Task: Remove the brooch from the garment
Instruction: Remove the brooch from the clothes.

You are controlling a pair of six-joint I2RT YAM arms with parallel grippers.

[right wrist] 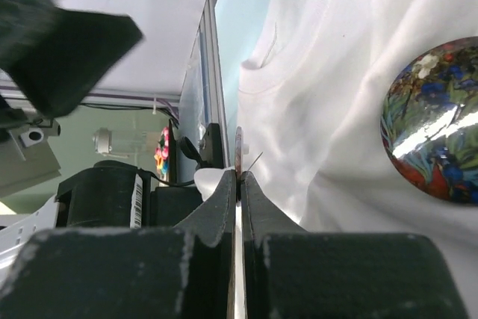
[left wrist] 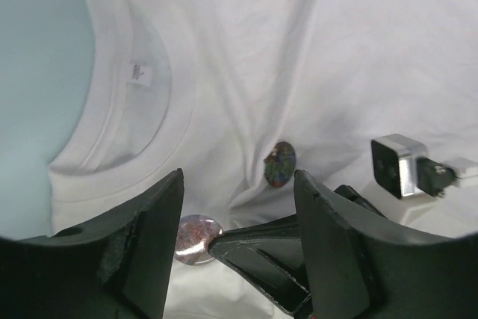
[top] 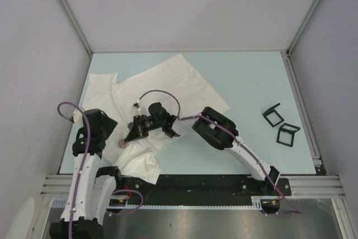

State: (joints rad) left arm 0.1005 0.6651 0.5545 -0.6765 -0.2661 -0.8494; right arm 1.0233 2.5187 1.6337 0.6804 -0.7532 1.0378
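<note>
The pale blue worktop [top: 246, 76] carries a crumpled white shirt [top: 162, 82] on its left and two black square frames [top: 272, 115] close together on its right.

Two black square frames [top: 270, 109] (close together) — at the pale-blue table's [top: 246, 82] right.

The top camera looks down from behind the near edge over the whole table [top: 246, 82]. Both wrist cameras sit close over the white shirt [top: 168, 82] by the near-left corner, sharing its floral brooch [left wrist: 280, 163].
</note>
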